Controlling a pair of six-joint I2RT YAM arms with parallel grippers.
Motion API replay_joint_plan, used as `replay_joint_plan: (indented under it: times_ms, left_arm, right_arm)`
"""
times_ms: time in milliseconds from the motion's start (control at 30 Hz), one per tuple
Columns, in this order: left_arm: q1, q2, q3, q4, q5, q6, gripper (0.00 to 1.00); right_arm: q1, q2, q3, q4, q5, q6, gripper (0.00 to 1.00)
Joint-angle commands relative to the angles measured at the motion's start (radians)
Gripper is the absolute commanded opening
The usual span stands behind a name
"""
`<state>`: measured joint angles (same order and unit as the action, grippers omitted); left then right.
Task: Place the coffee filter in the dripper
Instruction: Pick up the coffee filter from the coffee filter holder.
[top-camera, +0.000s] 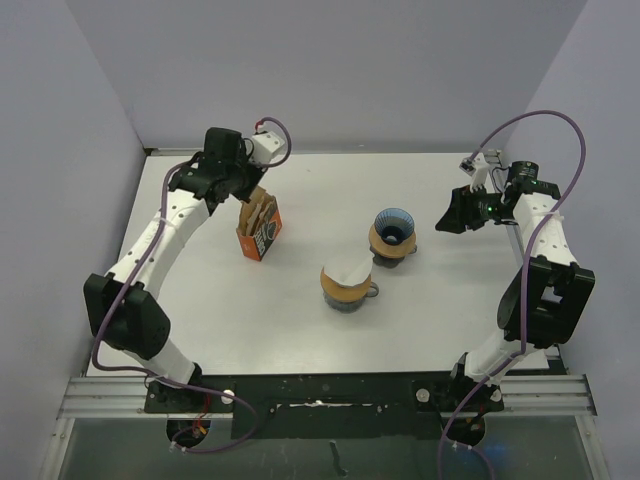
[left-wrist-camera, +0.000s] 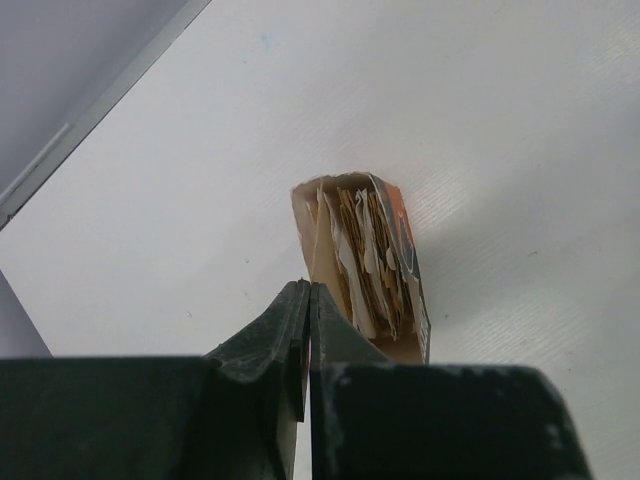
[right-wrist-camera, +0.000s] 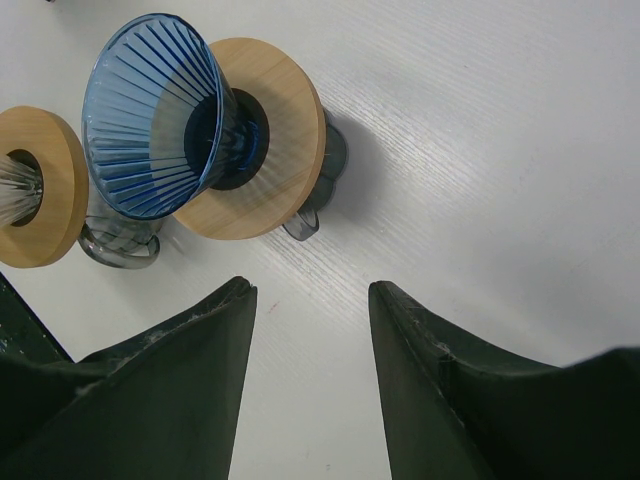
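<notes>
An orange box of brown paper coffee filters (top-camera: 260, 228) stands open on the white table; in the left wrist view the filters (left-wrist-camera: 365, 250) stick up out of it. My left gripper (top-camera: 250, 198) hovers just over the box's left edge, and its jaws (left-wrist-camera: 308, 292) are pressed together with a filter pinched between them. The blue ribbed dripper (top-camera: 394, 228) sits on a wooden collar over a glass cup, empty inside (right-wrist-camera: 150, 110). My right gripper (top-camera: 452, 214) is open and empty, to the right of the blue dripper (right-wrist-camera: 310, 285).
A second dripper (top-camera: 346, 284) with a wooden collar on a glass cup stands in front and left of the blue one; it also shows in the right wrist view (right-wrist-camera: 30, 185). Its top looks pale. Grey walls close in the table on three sides.
</notes>
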<state>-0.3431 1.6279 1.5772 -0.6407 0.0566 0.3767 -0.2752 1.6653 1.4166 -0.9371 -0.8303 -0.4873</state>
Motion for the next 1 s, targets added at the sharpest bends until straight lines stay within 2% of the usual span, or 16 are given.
replay_joint_plan:
  times_ms: [0, 300, 567, 767, 967]
  left_arm:
    - [0.014, -0.042, 0.027, 0.026, 0.044, 0.028, 0.00]
    - [0.018, -0.054, 0.059, 0.011, 0.078, 0.021, 0.00]
    - [0.018, -0.094, 0.218, -0.001, 0.205, 0.054, 0.00]
    - [-0.003, -0.077, 0.384, -0.020, 0.399, 0.008, 0.00]
    - [-0.121, -0.002, 0.546, -0.051, 0.486, -0.025, 0.00]
  right_arm:
    - [0.001, -0.009, 0.012, 0.003, -0.018, -0.013, 0.50]
    - [0.006, -0.006, 0.015, 0.003, -0.021, -0.016, 0.50]
    - [0.048, -0.043, 0.078, 0.026, -0.027, -0.002, 0.50]
    - [0.083, -0.067, 0.209, 0.026, -0.089, -0.004, 0.51]
    - [0.148, -0.066, 0.399, 0.007, -0.146, -0.002, 0.55]
